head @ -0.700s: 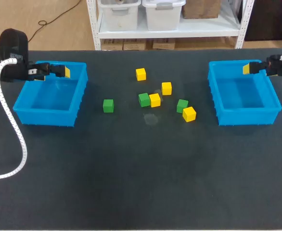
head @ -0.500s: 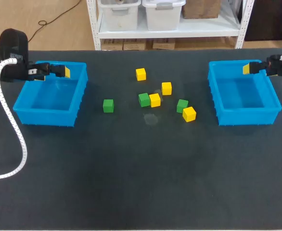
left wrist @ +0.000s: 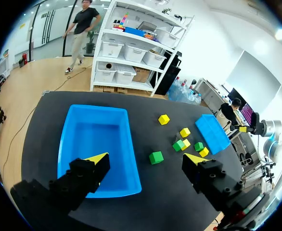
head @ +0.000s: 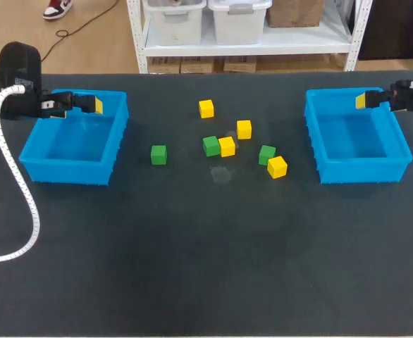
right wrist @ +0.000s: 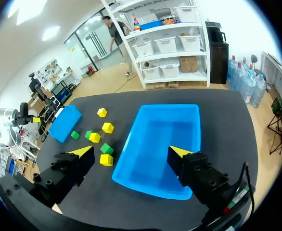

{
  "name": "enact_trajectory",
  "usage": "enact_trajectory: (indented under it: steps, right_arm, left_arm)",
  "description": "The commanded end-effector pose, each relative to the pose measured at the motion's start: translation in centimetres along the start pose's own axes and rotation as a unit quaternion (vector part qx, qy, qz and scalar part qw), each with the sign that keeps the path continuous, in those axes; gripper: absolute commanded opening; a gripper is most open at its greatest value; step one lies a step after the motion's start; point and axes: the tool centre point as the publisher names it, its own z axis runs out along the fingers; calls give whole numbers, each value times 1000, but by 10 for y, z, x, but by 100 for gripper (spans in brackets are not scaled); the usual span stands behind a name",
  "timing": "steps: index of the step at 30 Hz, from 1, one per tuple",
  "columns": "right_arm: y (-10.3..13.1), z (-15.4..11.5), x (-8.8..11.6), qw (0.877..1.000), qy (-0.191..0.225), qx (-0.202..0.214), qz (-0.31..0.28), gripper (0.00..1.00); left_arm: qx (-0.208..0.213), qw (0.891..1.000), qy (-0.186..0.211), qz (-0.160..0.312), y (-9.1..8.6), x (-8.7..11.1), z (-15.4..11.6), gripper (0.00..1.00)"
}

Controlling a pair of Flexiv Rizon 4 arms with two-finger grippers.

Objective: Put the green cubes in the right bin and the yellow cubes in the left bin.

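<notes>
Nothing has moved: the left hand (head: 96, 105) hangs spread and empty over the left bin (head: 62, 173), the right hand (head: 362, 100) likewise over the right bin (head: 365, 171). Neither bin holds a cube. Three green cubes (head: 158, 154) and four yellow cubes (head: 206, 108) lie on the tabletop (head: 206, 267) between them, all unsorted.

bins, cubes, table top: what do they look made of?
The left bin and right bin: probably moulded plastic; smooth, slight sheen, thin walls with a rim. The green cube and yellow cube: uniform matte colour, sharp edges; painted wood or plastic, cannot tell which. The table: dark matte cover, faintly mottled, looks like cloth or a rubber mat.
</notes>
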Motion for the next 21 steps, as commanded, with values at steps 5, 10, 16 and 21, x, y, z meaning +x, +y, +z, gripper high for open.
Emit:
enact_trajectory:
  steps: [5,10,16,21]
  right_arm:
    - [36,14,-24,996,-2,20,-86,100]
    - [58,31,-31,988,21,31,-151,100]
    - [70,59,-27,971,73,42,-222,100]
    - [75,87,-13,955,116,62,-264,100]
  left_arm:
    - [7,1000,-4,1,3,1,0,100]
    - [7,1000,-4,1,3,1,0,100]
    - [7,1000,-4,1,3,1,0,100]
    - [7,1000,-4,1,3,1,0,100]
